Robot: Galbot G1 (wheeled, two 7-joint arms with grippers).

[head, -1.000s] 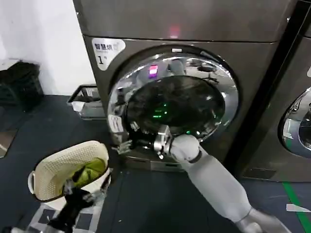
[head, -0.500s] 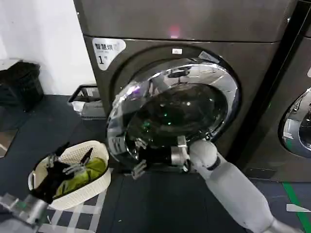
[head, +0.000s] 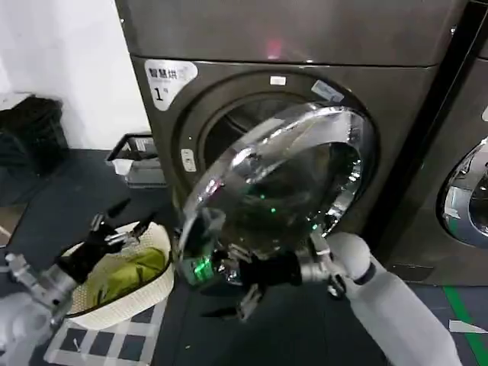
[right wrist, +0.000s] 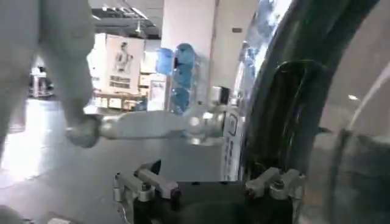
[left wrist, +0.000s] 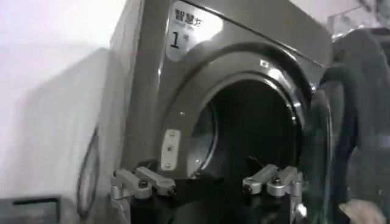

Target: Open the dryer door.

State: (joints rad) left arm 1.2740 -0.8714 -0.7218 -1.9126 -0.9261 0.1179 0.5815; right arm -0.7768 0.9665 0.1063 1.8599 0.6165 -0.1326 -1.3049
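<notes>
The round chrome-rimmed, dark-glass dryer door [head: 274, 194] now swings well off the dark grey dryer [head: 305, 46], baring the drum; right gripper [head: 232, 278] has drawn back, left gripper [head: 114, 229] has risen.

White sticker [head: 169, 78] on dryer [head: 305, 38] front: "1" under Chinese characters, unreadable

dark floor [head: 69, 191]: dryer [head: 305, 46], laundry basket [head: 122, 297], grey crate [head: 137, 160].

A laundry room: numbered dryer [head: 305, 114], neighbouring machine [head: 465, 191], laundry basket [head: 122, 282].
</notes>
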